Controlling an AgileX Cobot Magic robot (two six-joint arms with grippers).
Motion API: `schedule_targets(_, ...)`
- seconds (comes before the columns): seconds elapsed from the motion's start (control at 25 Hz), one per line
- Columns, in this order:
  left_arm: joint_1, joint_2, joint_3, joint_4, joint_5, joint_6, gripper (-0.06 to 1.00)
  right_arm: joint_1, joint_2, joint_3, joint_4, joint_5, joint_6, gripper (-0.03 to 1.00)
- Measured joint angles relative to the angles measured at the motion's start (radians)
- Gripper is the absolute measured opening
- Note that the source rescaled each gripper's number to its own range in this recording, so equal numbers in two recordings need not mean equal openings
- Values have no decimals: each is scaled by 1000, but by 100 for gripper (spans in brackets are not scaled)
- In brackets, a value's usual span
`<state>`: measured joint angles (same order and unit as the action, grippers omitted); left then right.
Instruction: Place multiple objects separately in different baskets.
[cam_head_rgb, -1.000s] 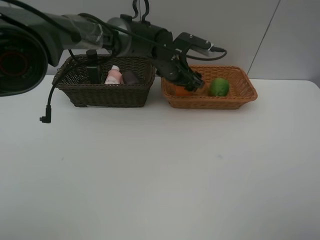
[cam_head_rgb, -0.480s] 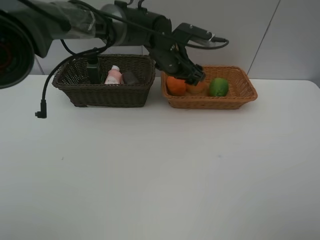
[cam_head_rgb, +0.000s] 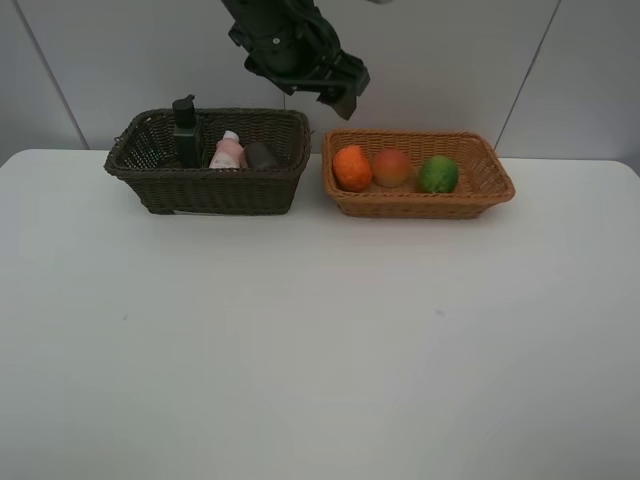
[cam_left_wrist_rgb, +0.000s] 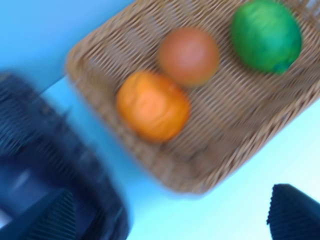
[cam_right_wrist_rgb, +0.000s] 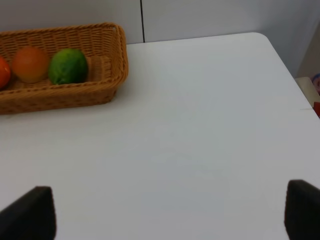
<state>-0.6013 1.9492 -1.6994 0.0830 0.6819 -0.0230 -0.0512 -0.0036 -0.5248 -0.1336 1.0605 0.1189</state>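
White tabletop (cam_head_rgb: 320, 350) fills the near half of our view from the high camera, bare of any loose item that we can see. Farther back, at its rear edge, stand the two baskets side by side. Our dark brown deep wicker basket (cam_head_rgb: 210, 185) holds the dark green black-capped bottle (cam_head_rgb: 185, 130), the pink white-capped bottle (cam_head_rgb: 229, 152) and a dark, purplish cup (cam_head_rgb: 262, 155). Our light orange-tan shallow wicker basket (cam_head_rgb: 420, 200) holds the round orange (cam_head_rgb: 352, 167), the red-orange peach-like fruit (cam_head_rgb: 392, 167) and the green lime-like fruit (cam_head_rgb: 438, 173). We judge the sorting finished, with nothing left to place. Beyond, our left gripper (cam_head_rgb: 340, 95) hangs above the gap between the baskets, fingers spread wide and empty. Our right gripper (cam_right_wrist_rgb: 165, 212) shows wide-set fingertips over bare table, holding nothing.
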Motion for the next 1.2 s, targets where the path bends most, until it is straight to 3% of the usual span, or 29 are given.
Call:
schedule_targets(0.4, 263, -486, 514, 0, 32, -48, 100, 0, 0, 0, 0, 0, 0, 97)
schedule_targets(0.6, 358, -762, 718, -24, 65, -48, 100, 0, 0, 0, 0, 0, 0, 97)
schedule_targets(0.88, 376, -1122, 876, -57, 112, -37, 100, 0, 0, 0, 0, 0, 0, 97)
schedule_targets(1.2, 376, -1395, 891, -59, 314, -38, 100, 0, 0, 0, 0, 0, 0, 97)
